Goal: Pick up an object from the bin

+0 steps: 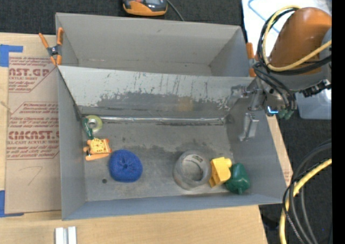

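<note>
Where the arm (297, 37) reaches in from the right, the gripper (247, 125) hangs inside the bin (151, 41), close to the right wall. It is over bare grey floor (161, 148), near the foot of the sloped back wall. Whether the gripper is released or clenched cannot be told.

Nearest objects:
- A yellow block (220, 170) lies on the floor near the front right corner, toward the front edge from the gripper.
- A green lump (237, 179) lies just right of the block, touching it.
- A clear ring (191, 171) lies flat just left of the block, touching it or nearly so.

All three lie apart from the gripper.

Other objects:
- A blue ball (125, 166) with a fuzzy surface rests on the front left part of the floor, well apart from the gripper.
- An orange toy (97, 149) lies just beside the ball, up and to its left, near the left wall.
- A pale ring (92, 124) sits further back from the toy, against the left wall, at the foot of the back slope.
</note>
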Robot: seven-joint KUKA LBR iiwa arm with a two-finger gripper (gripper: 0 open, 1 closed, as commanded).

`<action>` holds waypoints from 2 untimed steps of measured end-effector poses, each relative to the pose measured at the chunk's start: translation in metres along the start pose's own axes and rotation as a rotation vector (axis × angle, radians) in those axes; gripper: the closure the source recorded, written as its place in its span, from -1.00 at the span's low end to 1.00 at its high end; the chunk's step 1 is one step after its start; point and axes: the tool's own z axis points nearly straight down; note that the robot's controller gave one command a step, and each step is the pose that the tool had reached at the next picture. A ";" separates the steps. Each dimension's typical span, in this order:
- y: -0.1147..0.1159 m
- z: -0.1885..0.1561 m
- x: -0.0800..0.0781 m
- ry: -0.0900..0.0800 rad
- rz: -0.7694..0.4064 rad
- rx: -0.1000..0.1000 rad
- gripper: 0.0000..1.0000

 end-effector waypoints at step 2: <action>-0.024 0.123 0.066 -0.015 -0.161 0.004 -1.00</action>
